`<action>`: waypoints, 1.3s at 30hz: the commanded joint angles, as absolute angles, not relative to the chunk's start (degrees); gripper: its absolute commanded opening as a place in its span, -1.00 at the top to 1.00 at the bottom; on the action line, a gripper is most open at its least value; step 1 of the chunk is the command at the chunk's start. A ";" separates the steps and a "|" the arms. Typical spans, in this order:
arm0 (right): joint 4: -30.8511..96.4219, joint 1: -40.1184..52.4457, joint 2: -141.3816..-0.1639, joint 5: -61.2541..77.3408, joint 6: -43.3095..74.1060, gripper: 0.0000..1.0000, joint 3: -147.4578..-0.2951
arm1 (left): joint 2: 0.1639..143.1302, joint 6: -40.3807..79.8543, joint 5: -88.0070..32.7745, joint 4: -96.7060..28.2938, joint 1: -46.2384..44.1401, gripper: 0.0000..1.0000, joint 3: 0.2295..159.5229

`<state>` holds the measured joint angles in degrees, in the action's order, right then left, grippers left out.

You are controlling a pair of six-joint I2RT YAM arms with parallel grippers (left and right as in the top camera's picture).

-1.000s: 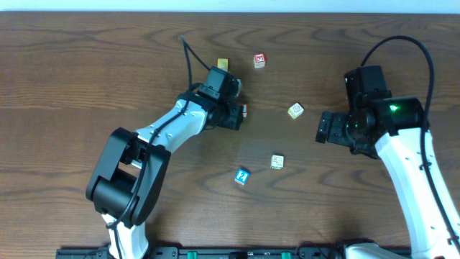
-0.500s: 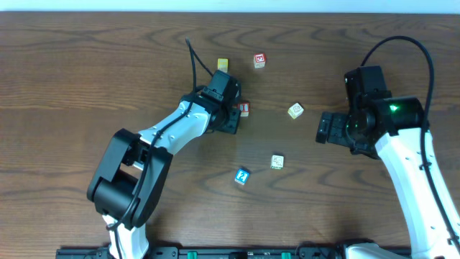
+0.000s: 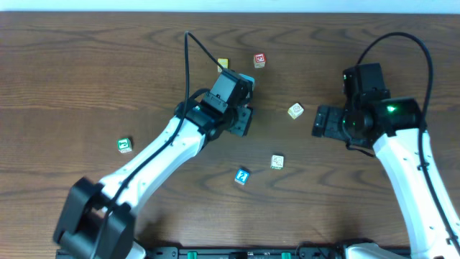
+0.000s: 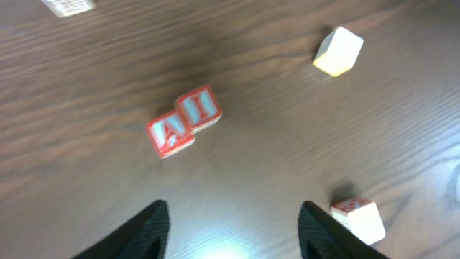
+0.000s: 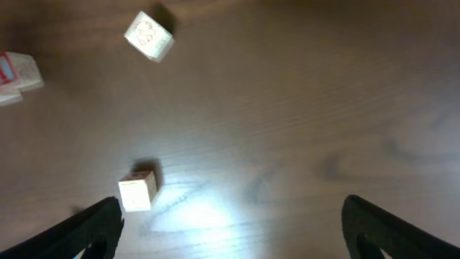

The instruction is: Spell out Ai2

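Note:
In the left wrist view two red letter blocks lie side by side on the table, touching: the "A" block (image 4: 170, 134) and the "i" block (image 4: 199, 108). My left gripper (image 4: 233, 224) is open and empty, held above the table short of them. In the overhead view the left gripper (image 3: 243, 118) covers these two blocks. A blue block (image 3: 242, 176) with a white figure lies nearer the front. My right gripper (image 3: 320, 122) is open and empty, right of the cream block (image 3: 295, 110); in the right wrist view (image 5: 237, 230) its fingers are wide apart.
Loose blocks lie around: a yellow one (image 3: 223, 65), a red one (image 3: 259, 60), a cream one (image 3: 277, 162) and a green one (image 3: 125, 144) at the left. The left wrist view also shows a cream block (image 4: 338, 50) and a red-topped white block (image 4: 357, 219).
My left arm has stretched out and its gripper has moved up and right, now covering the red block beside it. The green block is uncovered. My right gripper shifted slightly left.

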<state>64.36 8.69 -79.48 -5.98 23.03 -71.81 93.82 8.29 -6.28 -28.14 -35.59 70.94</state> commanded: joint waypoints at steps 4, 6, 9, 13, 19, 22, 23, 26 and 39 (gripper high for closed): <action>57.65 11.38 -82.30 -12.14 27.46 -0.89 -64.82 | 73.84 7.46 16.86 -36.49 -34.17 -0.45 72.62; 56.38 11.99 -85.45 -12.21 28.58 -0.89 -64.86 | 69.58 7.46 22.52 -38.74 -34.06 -0.56 72.62; 53.82 13.32 -91.37 -12.16 29.34 -0.88 -65.49 | 63.81 7.51 28.80 -42.28 -33.67 -0.63 72.62; 52.69 16.05 -98.96 -12.25 29.32 -0.90 -70.15 | 60.10 10.20 30.24 -49.04 -31.75 -0.76 72.62; 55.40 19.97 -107.79 -11.99 29.32 -0.93 -82.37 | 61.98 13.50 22.44 -58.19 -22.90 -0.85 72.60; 56.29 21.65 -111.53 -11.99 29.28 -0.94 -87.59 | 64.53 11.38 12.32 -59.27 -17.56 -0.90 72.60; 56.38 21.93 -112.44 -11.99 29.28 -0.95 -88.64 | 65.23 11.07 10.61 -59.55 -16.49 -0.93 72.60; 55.59 22.33 -114.91 -9.89 29.93 -0.95 -90.00 | 67.66 10.72 9.37 -60.58 -13.93 -0.91 72.60; 48.40 23.03 -119.77 -5.58 29.10 -0.95 -90.00 | 77.34 8.99 12.10 -61.25 -13.43 -0.91 72.58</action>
<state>48.90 22.33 -119.61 -6.96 29.12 -89.30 76.09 10.00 11.97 -61.10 -13.61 72.36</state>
